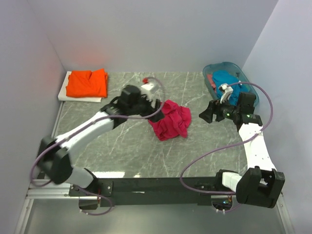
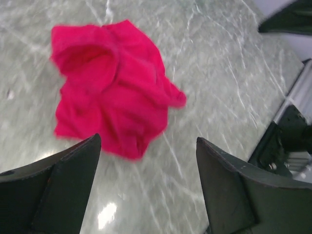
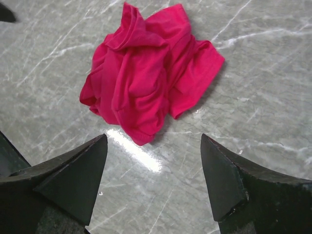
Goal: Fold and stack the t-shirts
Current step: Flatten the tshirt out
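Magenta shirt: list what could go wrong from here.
1. The magenta shirt lies crumpled in a heap. A pinch could catch several layers, so it would not spread flat.
2. The left gripper and right gripper, both open, are near it. If both reach in together, they might collide.

Bare table (image 1: 126,146) lies open beneath my right gripper (image 3: 153,139), the crumpled magenta shirt (image 3: 146,83) heaped beneath my left, the teal basket (image 1: 255,92) just behind my right.
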Available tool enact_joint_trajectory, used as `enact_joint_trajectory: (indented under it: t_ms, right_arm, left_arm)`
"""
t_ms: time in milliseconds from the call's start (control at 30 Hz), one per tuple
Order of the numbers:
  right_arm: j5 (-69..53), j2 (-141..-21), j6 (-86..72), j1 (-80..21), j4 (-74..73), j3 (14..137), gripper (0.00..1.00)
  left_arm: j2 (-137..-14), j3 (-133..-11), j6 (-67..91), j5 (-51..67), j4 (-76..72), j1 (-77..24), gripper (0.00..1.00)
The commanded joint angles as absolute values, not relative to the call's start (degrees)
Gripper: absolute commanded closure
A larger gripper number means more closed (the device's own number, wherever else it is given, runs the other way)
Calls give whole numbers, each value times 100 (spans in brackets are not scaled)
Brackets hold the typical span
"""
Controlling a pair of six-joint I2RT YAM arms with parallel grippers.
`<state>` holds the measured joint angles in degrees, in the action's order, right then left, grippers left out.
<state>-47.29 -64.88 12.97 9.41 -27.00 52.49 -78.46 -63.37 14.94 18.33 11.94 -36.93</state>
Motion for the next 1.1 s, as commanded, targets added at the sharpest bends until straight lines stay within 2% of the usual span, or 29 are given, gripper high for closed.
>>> enact_joint_trajectory:
  t_ms: [0, 133, 233, 333, 500, 600, 667, 800, 900, 933, 967, 1067]
  right_arm:
    - [-4975, -6302, 1345, 1203, -2759, 5343, 17]
    - [-5071, -6118, 1354, 1432, -2769, 5309, 18]
    - [-5133, -6038, 1362, 1511, -2751, 5256, 18]
    - [-5177, -6056, 1433, 1521, -2795, 5273, 18]
    - [-5247, -6117, 1547, 1556, -2874, 5300, 18]
    - [-5291, -6135, 1582, 1582, -2900, 5300, 18]
    - [-5326, -6161, 1608, 1591, -2918, 5309, 18]
    - [-5379, -6205, 1644, 1608, -2953, 5309, 18]
    - [-5449, -6275, 1705, 1600, -3006, 5309, 19]
    - [-5484, -6336, 1783, 1608, -3049, 5317, 19]
    - [-5519, -6380, 1819, 1608, -3154, 5352, 19]
    - [-5616, -6521, 1933, 1608, -3287, 5396, 19]
  left_arm:
    - [-8699, -7152, 1318, 1363, 1248, -3954, 18]
    - [-9998, -8311, 1617, 758, 1502, -4210, 31]
    - [-10667, -8962, 1950, 449, 1704, -4315, 34]
    - [-11134, -9333, 2127, 194, 1836, -4368, 44]
    - [-11636, -9949, 2224, -368, 2302, -4509, 45]
    - [-11978, -10212, 2233, -571, 2539, -4561, 49]
    - [-12102, -10379, 2250, -606, 2601, -4570, 57]
    - [-12226, -10494, 2232, -659, 2532, -4570, 64]
    - [-12147, -10538, 2154, -668, 2496, -4570, 84]
    - [-12086, -10512, 2058, -616, 2453, -4579, 96]
    - [-11998, -10486, 2022, -624, 2417, -4570, 100]
    - [-11349, -10117, 1724, -589, 1962, -4570, 100]
